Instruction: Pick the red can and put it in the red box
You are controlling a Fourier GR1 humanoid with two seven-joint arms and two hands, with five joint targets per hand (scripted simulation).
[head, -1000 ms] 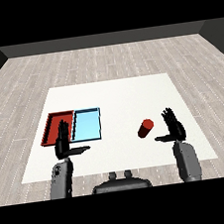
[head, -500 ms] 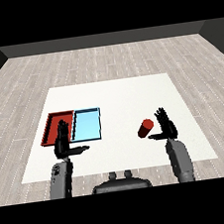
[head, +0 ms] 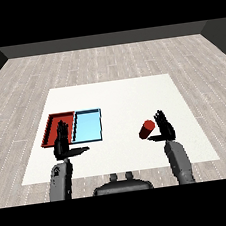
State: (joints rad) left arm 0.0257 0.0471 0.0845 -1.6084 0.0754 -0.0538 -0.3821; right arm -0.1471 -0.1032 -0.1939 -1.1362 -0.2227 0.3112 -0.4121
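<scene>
The red can sits on the white table, right of centre. My right hand is directly to its right with straight fingers, the thumb reaching under the can's near side; I cannot tell if it touches. The red tray lies at the left, with the light blue tray against its right side. My left hand hovers open over the red tray's near edge, thumb stretched to the right, holding nothing.
The table's front edge runs just behind both forearms. Grey wooden floor surrounds the table on all sides.
My right hand has moved left toward the red can and now stands right beside it. The left hand and the can have stayed in place.
</scene>
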